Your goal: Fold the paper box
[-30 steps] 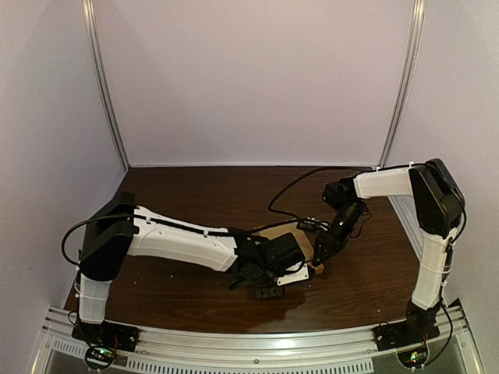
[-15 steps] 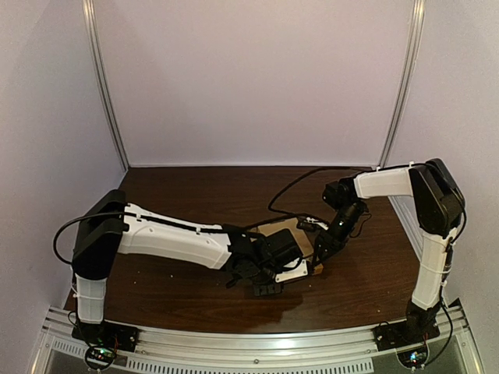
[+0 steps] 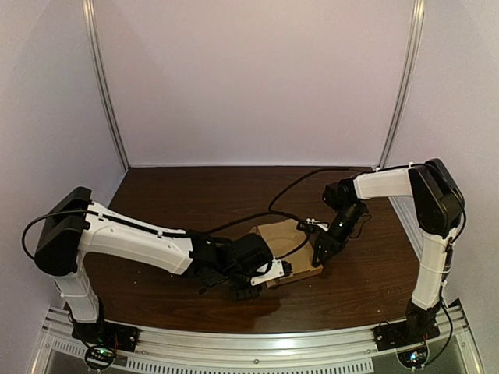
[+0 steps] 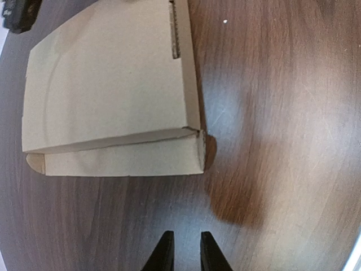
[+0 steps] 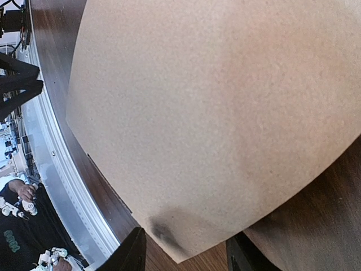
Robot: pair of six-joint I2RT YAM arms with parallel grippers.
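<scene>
**A:** Where is the flat brown cardboard box (image 3: 287, 251) now?

**B:** It is on the dark wooden tabletop (image 3: 195, 202), right of centre, between the two arms. A second ago the left arm lay across it and hid most of it. That arm has since drawn back toward its own side, so most of the lid shows.

**A:** And the left gripper (image 4: 185, 257)?

**B:** It is just off the box's near-left corner and apart from the cardboard. Its fingers stand with a narrow gap and nothing between them.

**A:** What about the right gripper (image 3: 318, 257)?

**B:** It has hardly moved and sits at the box's right edge. In its wrist view the fingers are spread wide, with a corner of the box between them. I cannot tell whether they touch the box.

**A:** What does that mean for the fold?

**B:** In the left wrist view the top panel lies down over the front wall. It is a little bowed, with a slight gape at one end. I'd judge the lid closed but not pressed home, so the task is near its end. The left arm's retreat looks like a release after pushing the lid down.
</scene>
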